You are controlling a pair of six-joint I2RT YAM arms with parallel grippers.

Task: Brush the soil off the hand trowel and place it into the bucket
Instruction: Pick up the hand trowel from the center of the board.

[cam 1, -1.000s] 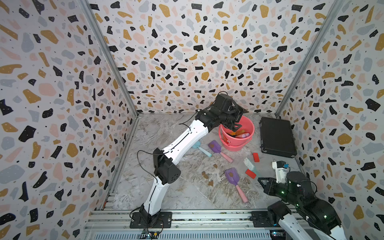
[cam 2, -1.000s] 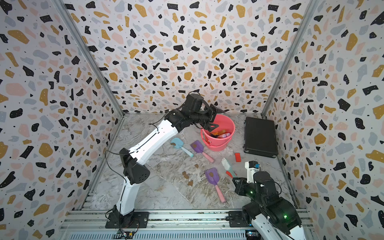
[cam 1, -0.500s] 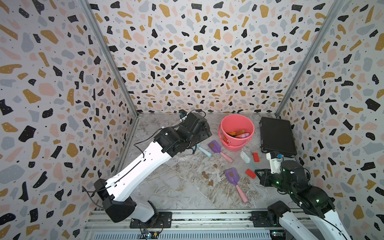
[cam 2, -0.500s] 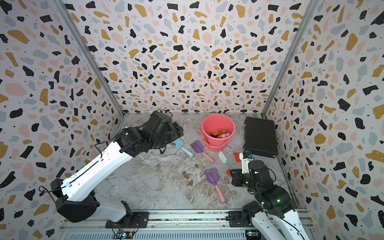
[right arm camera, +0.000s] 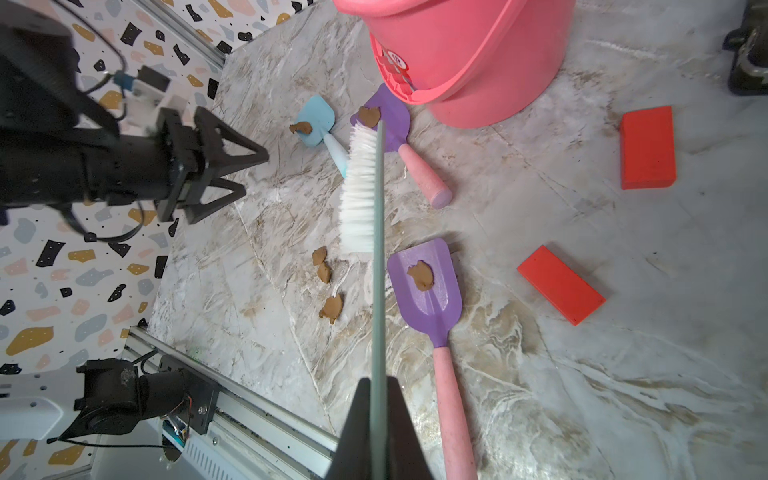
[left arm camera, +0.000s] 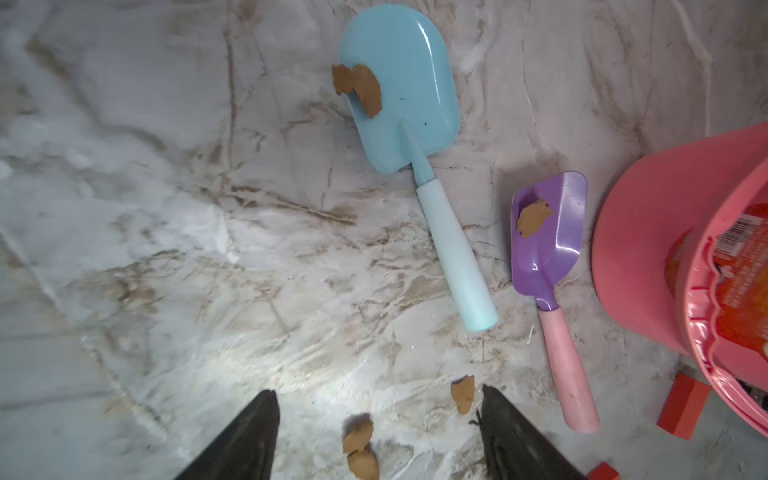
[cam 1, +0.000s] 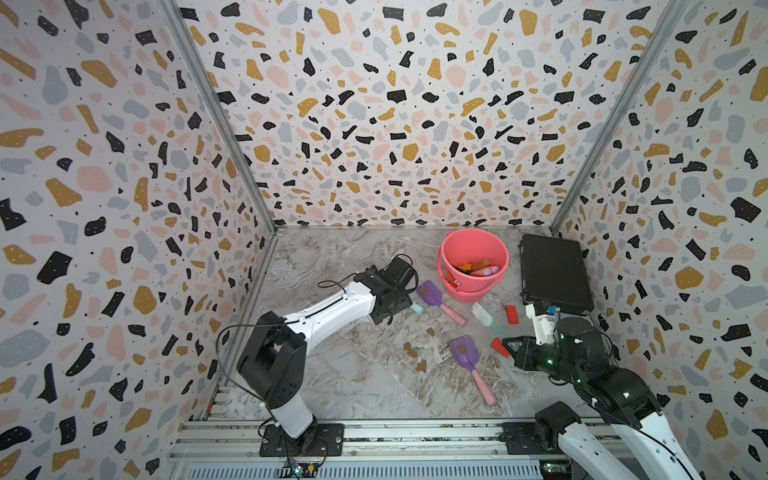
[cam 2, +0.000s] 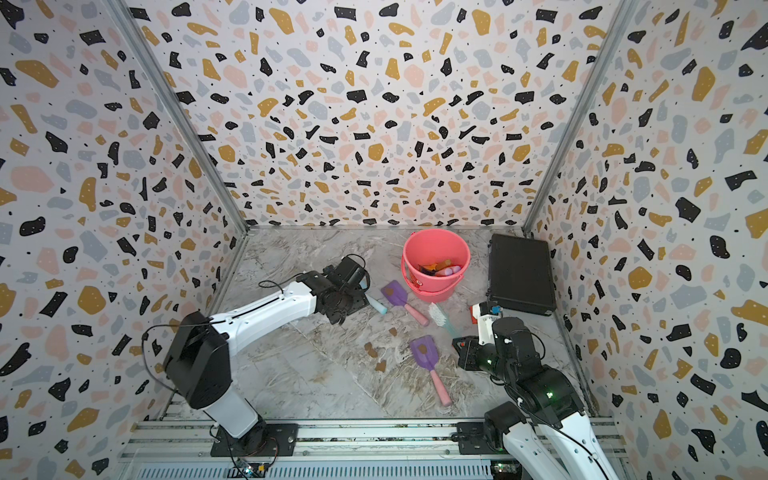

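A blue hand trowel (left arm camera: 403,87) lies on the marble floor with soil (left arm camera: 359,87) on its blade edge. My left gripper (left arm camera: 376,415) hangs open above the floor near its handle; in both top views that arm covers all but the handle end (cam 1: 417,308). Two purple trowels with pink handles also carry soil: one (right arm camera: 390,120) beside the coral-pink bucket (cam 1: 473,291), one (right arm camera: 428,282) nearer the front. My right gripper (right arm camera: 378,386) is shut on the handle of a white-bristled brush (right arm camera: 359,187), held above the floor between the trowels.
Loose soil blobs (right arm camera: 322,264) lie on the floor between the arms. Two red blocks (right arm camera: 646,147) (right arm camera: 561,284) sit to the right. A flat black case (cam 1: 555,272) lies beside the bucket at the back right. The bucket holds some coloured items.
My left arm has come away from above the bucket and now sits low over the blue trowel, its jaws slightly narrower. My right arm has moved inward with the brush.
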